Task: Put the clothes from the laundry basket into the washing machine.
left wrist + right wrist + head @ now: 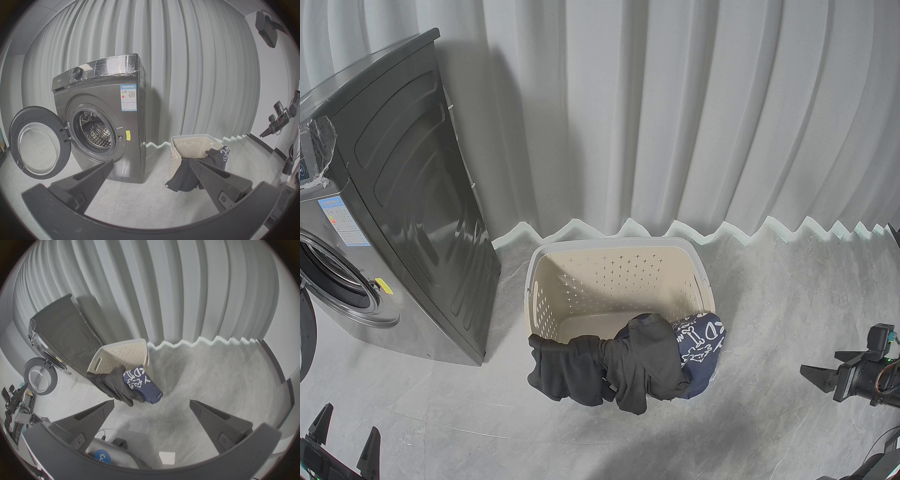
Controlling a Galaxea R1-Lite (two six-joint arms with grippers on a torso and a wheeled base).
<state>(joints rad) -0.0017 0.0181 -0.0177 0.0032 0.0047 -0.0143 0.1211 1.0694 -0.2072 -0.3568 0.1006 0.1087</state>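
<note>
With my left gripper (150, 162) and right gripper (151, 402) both spread wide and empty, the clothes (625, 369) hang over the near rim of the basket (612, 247) beside the washing machine (406, 187), so I fear a snagged pull tips the basket or drags cloth onto the floor (787, 300).

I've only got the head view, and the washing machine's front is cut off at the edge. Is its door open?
Observer: Yes. The left wrist view shows the door swung wide open, on the side away from the basket.
Operator: Anything inside the drum?
Observer: No clothes visible in the drum, just bare metal.
Operator: How far down does the black garment hang outside the basket?
Observer: The black garment drapes down the outer wall to about the floor; I can't tell whether it touches.
</note>
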